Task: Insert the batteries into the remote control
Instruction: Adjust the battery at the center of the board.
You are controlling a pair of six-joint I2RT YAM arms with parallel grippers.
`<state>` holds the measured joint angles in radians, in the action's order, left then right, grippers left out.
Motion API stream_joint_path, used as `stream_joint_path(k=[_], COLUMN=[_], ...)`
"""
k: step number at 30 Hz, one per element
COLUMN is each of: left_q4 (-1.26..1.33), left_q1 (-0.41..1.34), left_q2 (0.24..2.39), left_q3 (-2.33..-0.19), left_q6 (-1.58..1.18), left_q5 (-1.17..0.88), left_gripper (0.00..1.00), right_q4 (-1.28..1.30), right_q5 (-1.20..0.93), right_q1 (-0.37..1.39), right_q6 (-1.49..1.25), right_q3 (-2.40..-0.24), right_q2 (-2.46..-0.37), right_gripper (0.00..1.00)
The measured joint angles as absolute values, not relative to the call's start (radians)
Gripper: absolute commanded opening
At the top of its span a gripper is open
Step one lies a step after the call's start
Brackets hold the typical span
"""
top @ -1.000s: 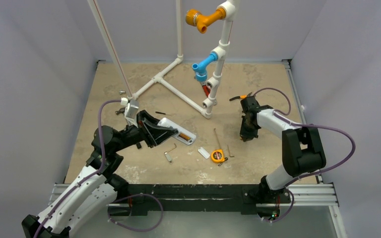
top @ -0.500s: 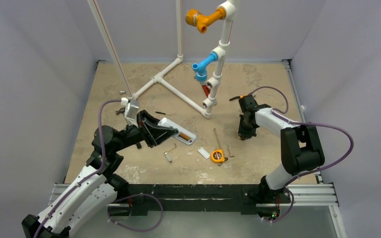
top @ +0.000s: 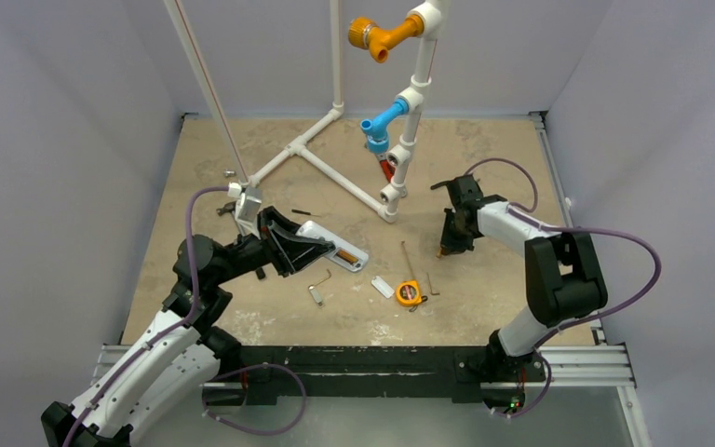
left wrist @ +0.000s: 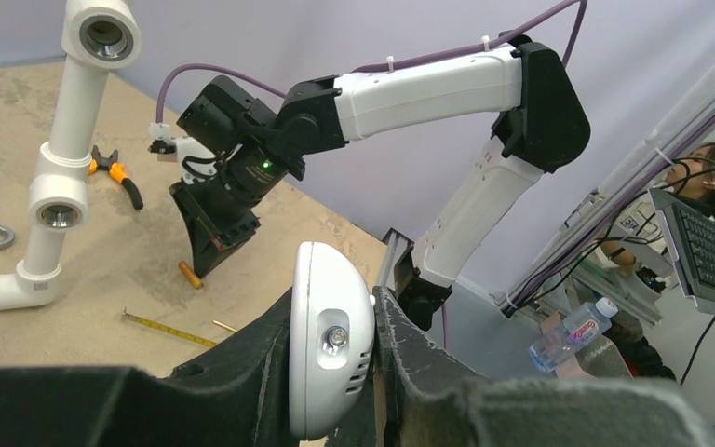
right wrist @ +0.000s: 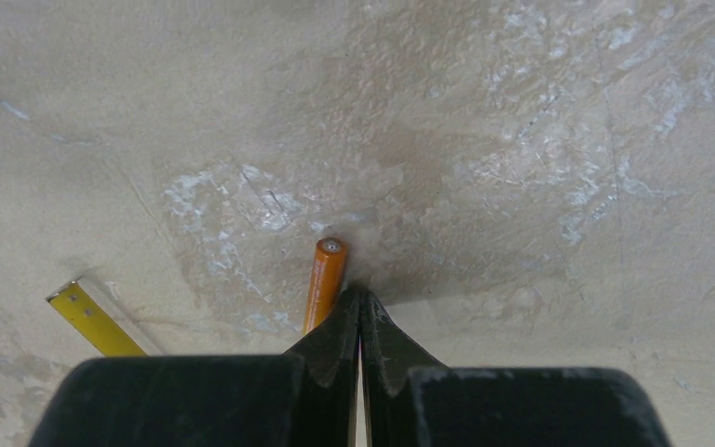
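Observation:
My left gripper (top: 289, 244) (left wrist: 333, 368) is shut on the white remote control (top: 328, 246) and holds it on edge, end toward the camera in the left wrist view (left wrist: 329, 317). One orange battery (top: 345, 255) sits in the remote's open bay. A second orange battery (right wrist: 325, 277) lies loose on the table and also shows in the left wrist view (left wrist: 189, 275). My right gripper (top: 448, 246) (right wrist: 360, 300) is shut and empty, tips down at the table, its left finger touching the loose battery's side.
A white PVC pipe frame (top: 335, 177) stands at the back. Orange-handled pliers (top: 447, 183) lie behind the right gripper. A yellow tape measure (top: 410, 293), a small white plate (top: 382, 287) and a hex key (top: 318, 285) lie mid-table. A yellow tape strip (right wrist: 93, 321) lies left of the battery.
My right gripper has moved a little left and away across the table, staying shut. The left arm and the remote have not moved.

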<state>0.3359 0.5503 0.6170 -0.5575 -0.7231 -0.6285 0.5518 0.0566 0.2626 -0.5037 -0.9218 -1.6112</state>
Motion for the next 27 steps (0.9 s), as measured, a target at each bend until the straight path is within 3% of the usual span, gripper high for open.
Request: stream_joint_path(k=[27], left_q4=[0.335], left_q1=[0.55], left_q2=[0.621], left_q3=[-0.558], left_q6=[-0.741], left_q5=[-0.629], left_gripper=[0.0], right_q4=[0.395], right_q5=[0.008], right_q1=[0.264], right_q6=[-0.498], right_q3=[-0.922], right_q2=[-1.548], right_gripper=[0.01])
